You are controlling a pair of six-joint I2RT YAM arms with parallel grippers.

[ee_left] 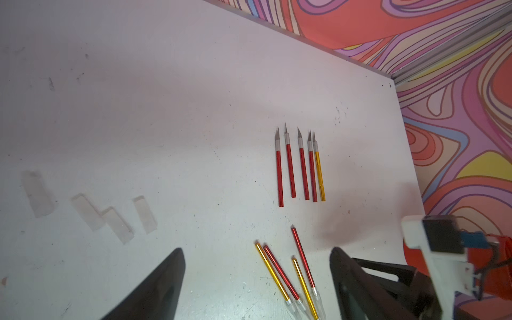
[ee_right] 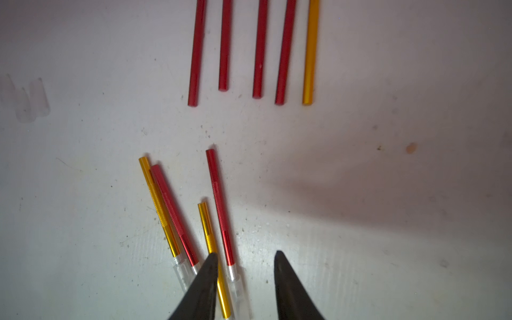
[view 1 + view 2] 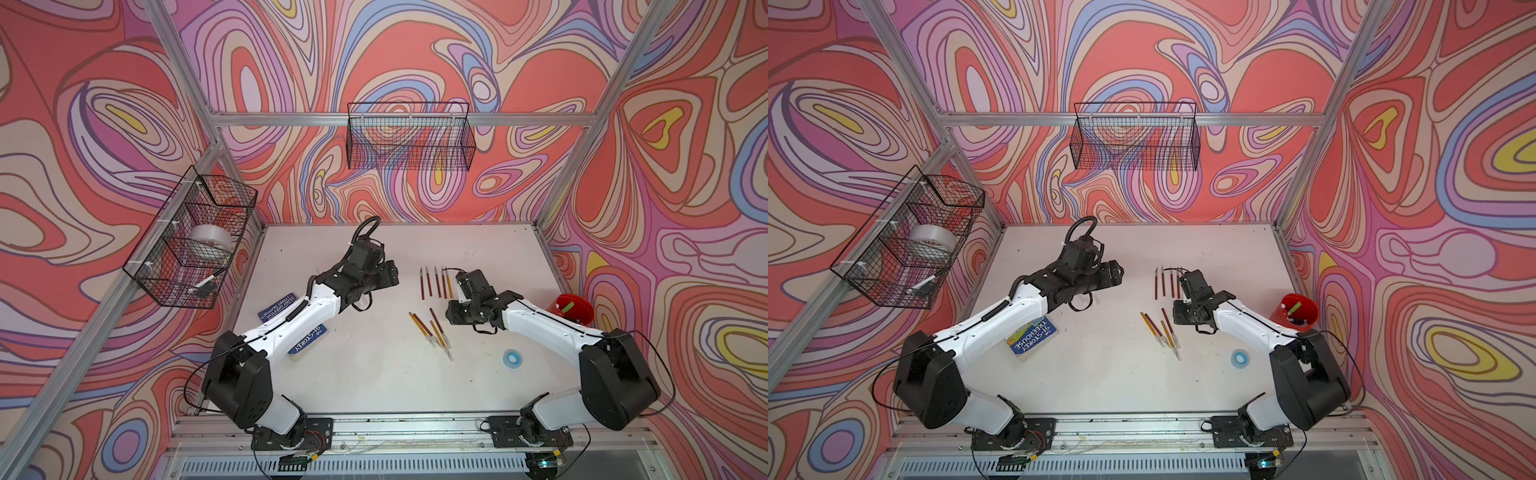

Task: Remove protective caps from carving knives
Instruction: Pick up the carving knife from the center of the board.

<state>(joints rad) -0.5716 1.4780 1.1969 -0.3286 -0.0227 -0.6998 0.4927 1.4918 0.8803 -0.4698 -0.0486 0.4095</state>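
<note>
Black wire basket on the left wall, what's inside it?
A roll of clear tape sits in the middle compartment, a white marker pen in the nearest. The dark item beside it is too small to identify.

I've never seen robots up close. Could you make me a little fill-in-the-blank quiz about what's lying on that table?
The tidy row of bare knives has four red handles and one ___ handle.
The loose bunch of capped knives numbers ___.
The small tape ring is coloured ___.
Missing words: yellow; four; blue.
</note>
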